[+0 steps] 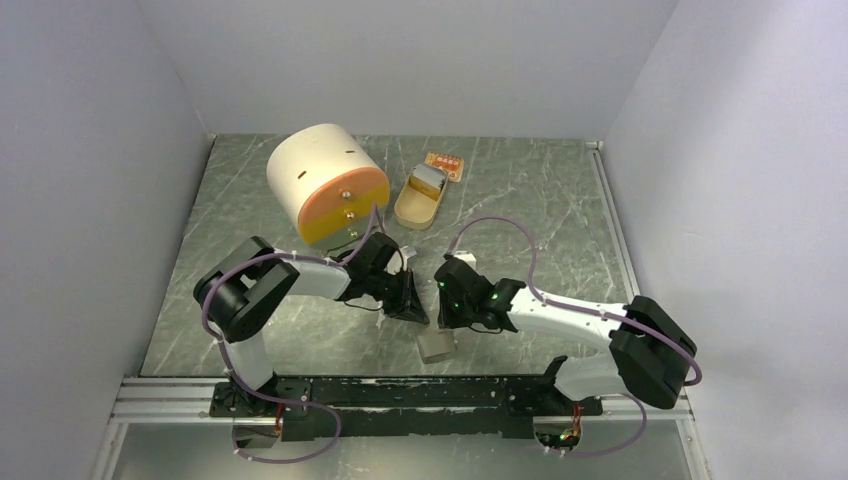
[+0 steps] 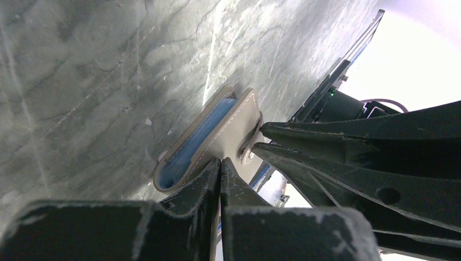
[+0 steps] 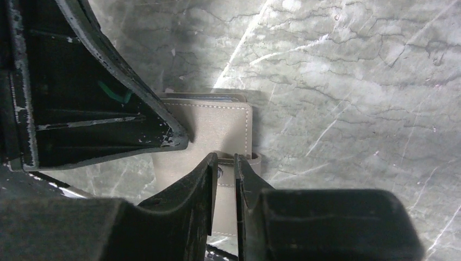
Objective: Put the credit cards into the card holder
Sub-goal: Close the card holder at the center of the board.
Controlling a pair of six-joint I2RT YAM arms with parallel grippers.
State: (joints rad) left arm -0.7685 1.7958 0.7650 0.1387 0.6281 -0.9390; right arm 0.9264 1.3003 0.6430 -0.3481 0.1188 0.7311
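Top view: both arms reach inward and meet near the front middle of the worktop (image 1: 540,220). Left claw (image 1: 415,305) and right claw (image 1: 445,315) sit tip to tip over the card holder (image 1: 435,345), a small beige piece lying flat. At the far side are a white drum (image 1: 325,185) with an orange face and a tan oval tin (image 1: 418,200). The orange card (image 1: 445,165) lies just behind the tin, well apart from the holder.

Left wrist view: holder is stitched beige (not metallic here), lying on the worktop with its mouth gaping. The blue card (image 2: 198,138) is inside it. Left claw is pressed together, empty, its tip resting on the holder's upper face. Right claw tips come in from the right at the snap.

Right wrist view: right claw stands narrowly apart, one finger either side of the snap tab (image 3: 254,159). Cannot tell whether they touch it. Left claw tip rests against the holder's left part.
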